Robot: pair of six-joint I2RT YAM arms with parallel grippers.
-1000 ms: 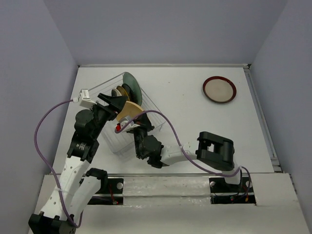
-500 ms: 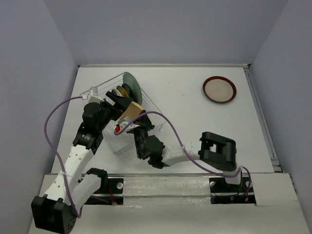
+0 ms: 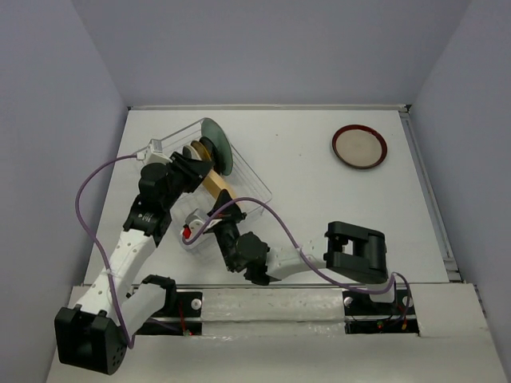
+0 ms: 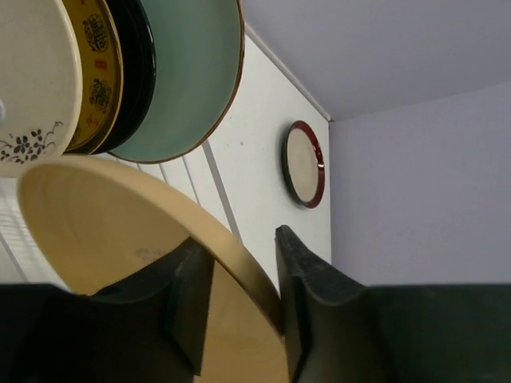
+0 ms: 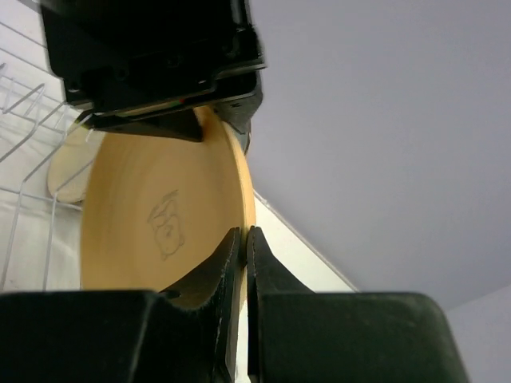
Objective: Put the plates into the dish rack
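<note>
The right gripper clamps the orange plate by its rim, and the left gripper is closing on the opposite side. The left gripper has one edge between its still-parted fingers, and the right gripper is closed tight on the other. The plate stands on edge at the rack, toward the far left corner of the table; whether it rests on the wires cannot be told. Behind it stand the cream plate, yellow patterned plate, black plate and green plate, side by side. The red-rimmed plate lies flat near the far right corner, well apart from the rack.
</note>
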